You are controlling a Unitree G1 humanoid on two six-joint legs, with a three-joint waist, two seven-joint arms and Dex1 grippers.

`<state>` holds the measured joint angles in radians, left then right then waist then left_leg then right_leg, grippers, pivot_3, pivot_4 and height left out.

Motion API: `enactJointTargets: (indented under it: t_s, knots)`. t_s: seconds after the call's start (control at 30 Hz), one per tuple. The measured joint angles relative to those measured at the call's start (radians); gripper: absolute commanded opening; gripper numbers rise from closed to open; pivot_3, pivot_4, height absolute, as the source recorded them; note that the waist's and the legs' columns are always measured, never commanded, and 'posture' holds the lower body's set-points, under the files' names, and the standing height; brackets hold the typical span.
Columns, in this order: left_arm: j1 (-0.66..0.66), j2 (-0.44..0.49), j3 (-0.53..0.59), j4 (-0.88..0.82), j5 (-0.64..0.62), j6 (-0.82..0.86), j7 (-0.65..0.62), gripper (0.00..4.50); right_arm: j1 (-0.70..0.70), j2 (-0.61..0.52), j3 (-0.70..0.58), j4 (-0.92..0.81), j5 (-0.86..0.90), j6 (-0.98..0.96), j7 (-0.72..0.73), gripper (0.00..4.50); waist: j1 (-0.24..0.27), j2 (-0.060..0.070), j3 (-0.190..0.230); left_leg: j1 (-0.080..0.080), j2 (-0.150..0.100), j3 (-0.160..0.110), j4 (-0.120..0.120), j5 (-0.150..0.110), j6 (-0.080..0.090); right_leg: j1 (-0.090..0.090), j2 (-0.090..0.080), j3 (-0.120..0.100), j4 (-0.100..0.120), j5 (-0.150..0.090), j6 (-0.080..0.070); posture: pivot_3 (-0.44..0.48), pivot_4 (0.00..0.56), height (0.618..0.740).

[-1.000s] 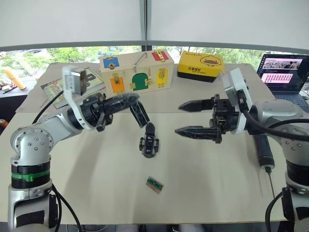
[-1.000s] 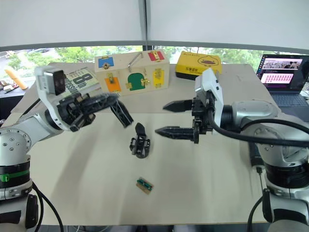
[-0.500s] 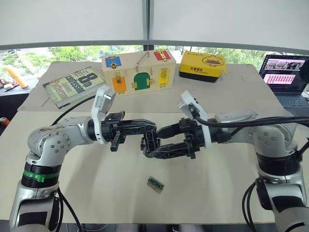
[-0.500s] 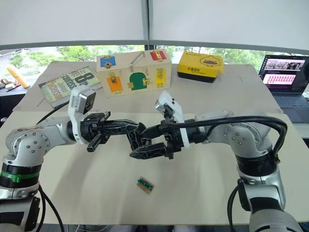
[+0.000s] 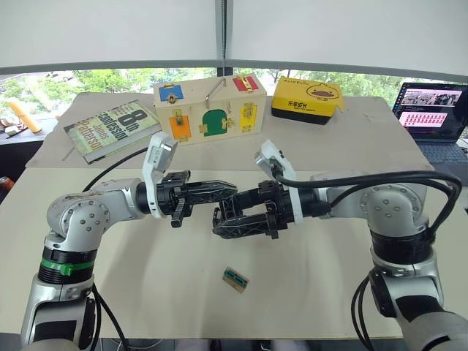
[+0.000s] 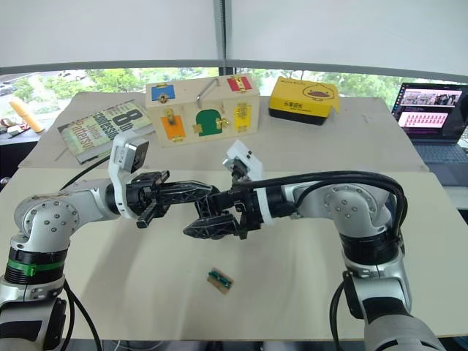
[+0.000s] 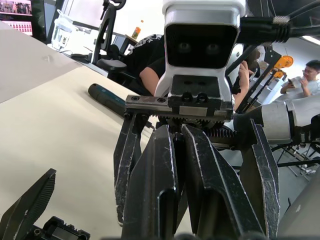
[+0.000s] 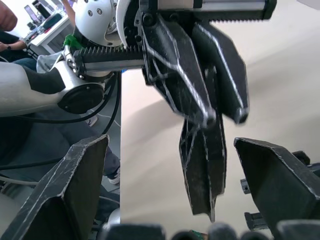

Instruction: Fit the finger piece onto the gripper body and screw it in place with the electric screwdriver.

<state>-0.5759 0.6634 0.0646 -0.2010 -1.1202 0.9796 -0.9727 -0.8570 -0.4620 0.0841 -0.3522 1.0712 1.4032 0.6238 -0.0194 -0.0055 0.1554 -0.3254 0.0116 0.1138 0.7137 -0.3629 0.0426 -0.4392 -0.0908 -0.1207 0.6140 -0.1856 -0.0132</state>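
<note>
Above the middle of the tabletop (image 5: 351, 278), the left gripper (image 5: 228, 194) and right gripper (image 5: 232, 219) meet tip to tip, the finger piece (image 5: 221, 217) between the right one's spread fingers; the left fingers are pressed together. Near the far left corner lies a book (image 5: 111, 129) marked "8th".

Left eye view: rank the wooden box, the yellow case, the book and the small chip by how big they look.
1. Wooden box, largest.
2. Book and yellow case look about alike; both lie at the far side, so I won't rank them.
3. Small chip, by far the smallest, though nearest the camera.
</note>
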Motion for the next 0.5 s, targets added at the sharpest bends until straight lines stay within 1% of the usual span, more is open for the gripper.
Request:
enactJointTargets:
  t_s: [0.07, 0.1, 0.27, 0.3, 0.4, 0.47, 0.5]
  knots:
    - [0.000, 0.000, 0.001, 0.000, 0.000, 0.001, -0.001, 0.00, -0.001, 0.000, 0.000, 0.001, 0.007, 0.004, -0.001, 2.53, 0.001, 0.000, 0.000, 0.000, 0.000, 0.000, 0.000, 0.000, 0.000, 0.000, 0.000, 0.000, 0.000, 0.000, 0.000, 0.000, 0.150, 0.740]
    - [0.000, 0.000, 0.002, 0.000, -0.001, 0.002, -0.003, 0.00, -0.001, -0.001, 0.000, 0.005, 0.007, 0.005, -0.003, 2.28, 0.001, 0.000, 0.000, 0.000, 0.000, 0.000, 0.000, 0.000, 0.000, 0.000, 0.000, 0.000, 0.000, 0.000, 0.000, 0.000, 0.150, 0.740]
    - [0.000, -0.007, 0.002, -0.002, -0.009, 0.003, -0.011, 0.00, -0.002, -0.017, -0.005, 0.012, 0.009, 0.005, -0.005, 0.46, 0.001, 0.000, 0.000, 0.000, 0.000, 0.000, 0.000, 0.000, 0.000, 0.000, 0.000, -0.001, 0.000, 0.000, 0.000, 0.000, 0.150, 0.740]
    - [0.000, -0.010, 0.003, -0.002, -0.009, 0.003, -0.011, 0.00, -0.001, -0.019, -0.005, 0.011, 0.009, 0.005, -0.003, 0.39, 0.000, 0.000, 0.000, 0.000, 0.000, 0.000, 0.000, 0.000, 0.000, 0.000, 0.000, -0.001, 0.000, 0.000, 0.000, 0.000, 0.150, 0.740]
    - [0.000, -0.015, 0.003, -0.002, -0.008, 0.003, -0.010, 0.00, -0.001, -0.024, -0.006, 0.011, 0.010, 0.005, 0.001, 0.40, -0.001, 0.000, 0.000, 0.000, 0.000, 0.000, 0.000, 0.000, 0.000, 0.000, 0.000, -0.001, 0.000, 0.000, 0.000, 0.000, 0.150, 0.740]
    - [0.000, -0.024, 0.006, -0.006, -0.007, -0.001, 0.003, 0.90, -0.001, -0.029, -0.007, 0.011, 0.009, 0.000, 0.006, 0.40, 0.000, 0.000, 0.000, 0.000, 0.000, 0.000, 0.000, 0.000, 0.000, 0.000, 0.000, -0.001, 0.000, 0.000, 0.000, 0.000, 0.150, 0.740]
    - [0.000, -0.030, 0.024, -0.008, -0.007, -0.008, 0.024, 1.21, 0.000, -0.032, -0.006, 0.011, 0.009, 0.000, 0.011, 0.40, 0.000, 0.000, 0.000, 0.000, 0.000, 0.000, 0.000, 0.000, 0.000, 0.000, 0.000, -0.001, 0.000, 0.000, 0.000, 0.000, 0.150, 0.740]
